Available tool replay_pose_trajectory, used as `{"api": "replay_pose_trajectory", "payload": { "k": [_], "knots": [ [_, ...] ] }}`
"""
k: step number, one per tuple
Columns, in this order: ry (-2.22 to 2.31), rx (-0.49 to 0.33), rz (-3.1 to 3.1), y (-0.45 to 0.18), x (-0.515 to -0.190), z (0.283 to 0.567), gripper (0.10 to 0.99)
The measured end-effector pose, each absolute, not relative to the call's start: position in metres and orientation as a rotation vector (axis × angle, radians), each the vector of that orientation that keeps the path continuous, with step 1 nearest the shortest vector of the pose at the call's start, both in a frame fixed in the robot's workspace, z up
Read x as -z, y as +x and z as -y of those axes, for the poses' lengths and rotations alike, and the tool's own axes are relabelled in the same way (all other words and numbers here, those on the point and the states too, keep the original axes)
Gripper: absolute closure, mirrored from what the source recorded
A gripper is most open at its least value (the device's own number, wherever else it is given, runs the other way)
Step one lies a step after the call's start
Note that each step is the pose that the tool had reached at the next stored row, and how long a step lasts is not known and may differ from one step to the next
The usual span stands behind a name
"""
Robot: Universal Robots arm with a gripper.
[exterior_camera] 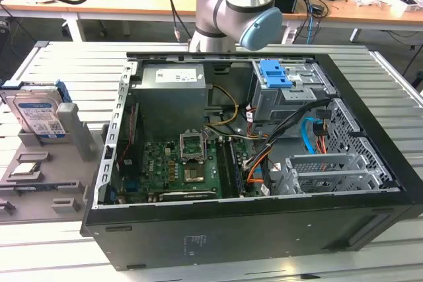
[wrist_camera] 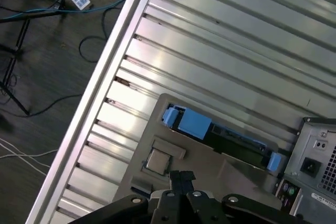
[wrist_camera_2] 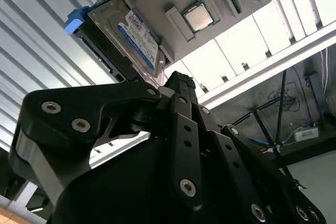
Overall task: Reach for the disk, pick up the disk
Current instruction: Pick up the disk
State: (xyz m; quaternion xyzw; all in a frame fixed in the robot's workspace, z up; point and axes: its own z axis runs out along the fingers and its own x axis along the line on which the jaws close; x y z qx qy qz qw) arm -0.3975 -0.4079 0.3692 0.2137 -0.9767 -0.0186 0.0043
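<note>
The disk (exterior_camera: 36,113) is a silver hard drive with a white-and-blue label and blue side rails. It stands on edge in a grey holder (exterior_camera: 39,193) at the exterior view's left, beside the computer case. It also appears in the second wrist view as the disk (wrist_camera_2: 134,35), and edge-on in the first wrist view as the disk (wrist_camera: 220,132). My gripper (wrist_camera: 182,176) hangs well above the disk and apart from it, its black fingers closed together with nothing between them. The second wrist view shows the gripper (wrist_camera_2: 178,80) tip pointing toward the disk.
An open black computer case (exterior_camera: 264,229) fills the table's middle, with a bare blue bracket (exterior_camera: 274,74) in its drive bay. A small square processor chip (wrist_camera_2: 198,17) lies on the grey holder beside the disk. The slatted table's edge (wrist_camera: 105,93) drops to a floor with cables.
</note>
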Motion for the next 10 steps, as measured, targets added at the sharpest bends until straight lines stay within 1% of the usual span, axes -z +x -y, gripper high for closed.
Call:
{"api": "replay_pose_trajectory", "payload": {
  "k": [10],
  "knots": [
    [0.877,0.057,3.005,-0.3975,-0.3692,0.4079,0.98]
  ]
}}
